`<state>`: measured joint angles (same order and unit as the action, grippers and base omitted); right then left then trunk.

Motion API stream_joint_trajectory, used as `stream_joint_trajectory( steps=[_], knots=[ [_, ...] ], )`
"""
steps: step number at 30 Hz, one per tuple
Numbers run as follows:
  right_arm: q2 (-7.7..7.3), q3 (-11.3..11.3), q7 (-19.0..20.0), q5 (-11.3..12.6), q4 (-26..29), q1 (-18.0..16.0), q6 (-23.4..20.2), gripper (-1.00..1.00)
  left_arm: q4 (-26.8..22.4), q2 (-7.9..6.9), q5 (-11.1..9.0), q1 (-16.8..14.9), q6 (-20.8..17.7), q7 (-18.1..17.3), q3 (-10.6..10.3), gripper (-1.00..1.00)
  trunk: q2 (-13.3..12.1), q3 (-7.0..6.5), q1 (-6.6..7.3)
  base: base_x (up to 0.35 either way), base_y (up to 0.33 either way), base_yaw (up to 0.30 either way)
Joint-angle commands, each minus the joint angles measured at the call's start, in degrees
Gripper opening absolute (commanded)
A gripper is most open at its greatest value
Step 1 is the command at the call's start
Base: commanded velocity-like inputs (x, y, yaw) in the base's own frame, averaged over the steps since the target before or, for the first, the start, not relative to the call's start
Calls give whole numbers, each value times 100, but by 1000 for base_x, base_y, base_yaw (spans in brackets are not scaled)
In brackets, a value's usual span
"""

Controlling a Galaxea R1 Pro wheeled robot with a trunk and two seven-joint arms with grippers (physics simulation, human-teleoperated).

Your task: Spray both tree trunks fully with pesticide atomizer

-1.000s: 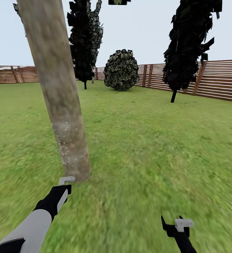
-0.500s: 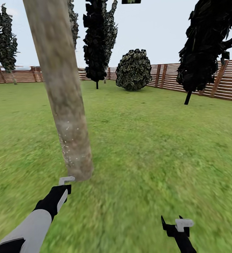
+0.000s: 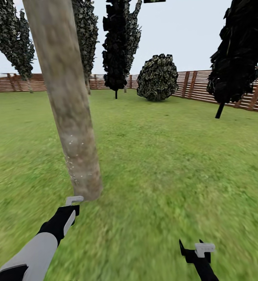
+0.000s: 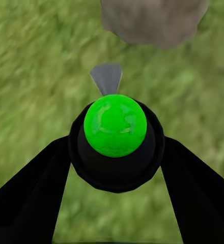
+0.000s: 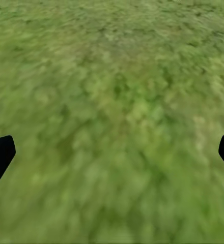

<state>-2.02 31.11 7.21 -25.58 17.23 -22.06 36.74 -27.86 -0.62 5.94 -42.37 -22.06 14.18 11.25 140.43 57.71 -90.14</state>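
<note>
Your left gripper (image 4: pixel 114 168) is clamped on the sprayer (image 4: pixel 115 125), its green cap between the two black fingers and its grey nozzle aimed at the base of the tree trunk (image 3: pixel 68 113) just ahead. Whitish spray specks (image 3: pixel 72 164) dot the trunk's lower part. Your right gripper (image 5: pixel 112 152) hangs over the grass (image 3: pixel 176 156), fingers spread wide with nothing between them.

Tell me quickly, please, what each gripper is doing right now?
Left gripper: shut on the pesticide atomizer, jaws clamped on either side of it.
Right gripper: open, jaws wide apart over grass, holding nothing.
</note>
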Motion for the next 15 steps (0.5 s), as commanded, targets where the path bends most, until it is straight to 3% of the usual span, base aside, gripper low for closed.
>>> stream_joint_trajectory(
  steps=[1,15],
  knots=[
    [0,0,0,0,0,0,0,100,-1,0,4,0,0,-3,0,-100,0,0,0,86,-270,277],
    [-26,0,0,0,0,0,0,100,-1,18,4,1,0,-3,0,-100,0,0,0,85,-270,25]
  ],
)
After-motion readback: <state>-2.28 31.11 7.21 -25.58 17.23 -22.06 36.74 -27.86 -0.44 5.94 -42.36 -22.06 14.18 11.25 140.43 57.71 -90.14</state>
